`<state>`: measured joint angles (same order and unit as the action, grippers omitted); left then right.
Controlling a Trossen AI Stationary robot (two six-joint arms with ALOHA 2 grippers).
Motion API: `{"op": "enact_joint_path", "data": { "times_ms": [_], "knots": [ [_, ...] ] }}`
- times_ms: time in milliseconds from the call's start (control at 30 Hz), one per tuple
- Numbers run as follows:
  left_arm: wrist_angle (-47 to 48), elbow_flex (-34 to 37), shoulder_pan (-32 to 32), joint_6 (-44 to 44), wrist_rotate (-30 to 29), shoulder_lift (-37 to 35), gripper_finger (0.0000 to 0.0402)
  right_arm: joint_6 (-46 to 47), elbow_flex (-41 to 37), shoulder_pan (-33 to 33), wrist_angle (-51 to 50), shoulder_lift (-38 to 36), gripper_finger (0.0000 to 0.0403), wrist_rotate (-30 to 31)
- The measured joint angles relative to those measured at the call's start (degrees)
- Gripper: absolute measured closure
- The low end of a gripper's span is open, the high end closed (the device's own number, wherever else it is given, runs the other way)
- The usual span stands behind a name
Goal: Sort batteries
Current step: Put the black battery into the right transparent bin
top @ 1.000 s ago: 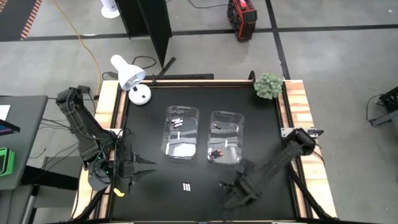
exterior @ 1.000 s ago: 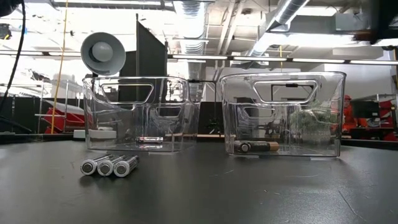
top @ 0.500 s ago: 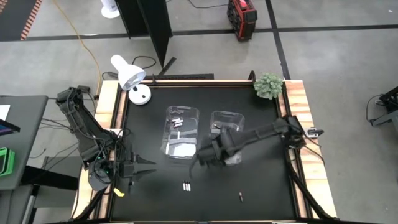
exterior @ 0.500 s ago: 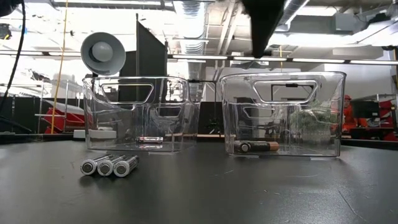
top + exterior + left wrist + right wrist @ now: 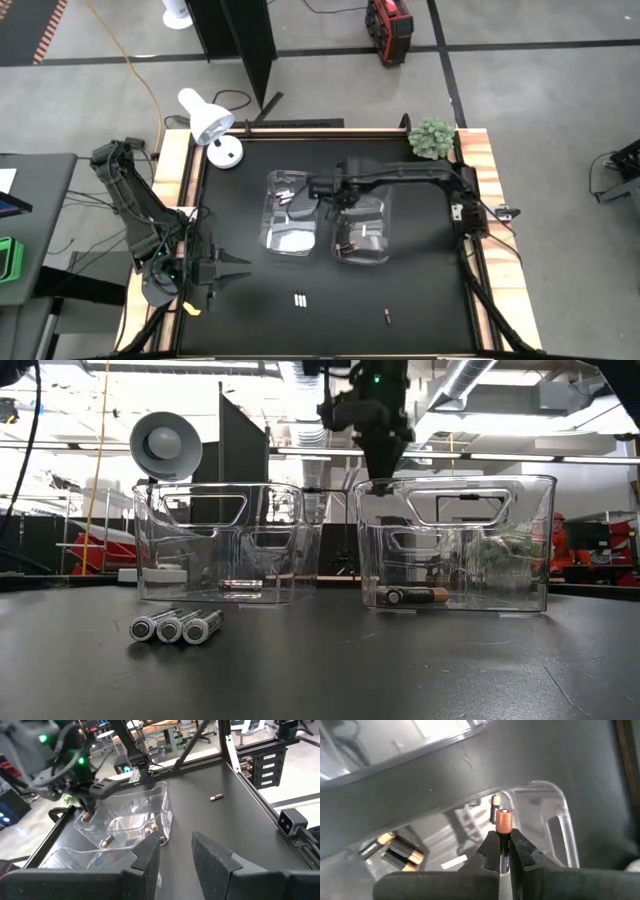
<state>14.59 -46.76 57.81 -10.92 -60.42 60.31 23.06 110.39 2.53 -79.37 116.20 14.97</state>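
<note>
right gripper (image 5: 504, 851) swung from near table edge to over bins | clenched on copper-tipped battery (image 5: 503, 822) | right bin (image 5: 375, 205) beneath it, drop next | left gripper (image 5: 176, 851) idle, spread

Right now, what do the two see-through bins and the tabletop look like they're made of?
Two clear rectangular bins: probably hard glossy plastic, since the room shows through and the moulded edges catch light. Black tabletop: a matte dark sheet, soft sheen only; material unclear.
</note>
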Motion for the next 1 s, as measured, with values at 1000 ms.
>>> {"op": "enact_joint_path", "data": {
  "times_ms": [1000],
  "knots": [
    [0.0, 0.0, 0.0, -1.0, 0.0, 1.3, 0.0294, -5.2, -28.0, 10.2, 24.1, -1.8, 0.0385, -7.4]
  ]
}}
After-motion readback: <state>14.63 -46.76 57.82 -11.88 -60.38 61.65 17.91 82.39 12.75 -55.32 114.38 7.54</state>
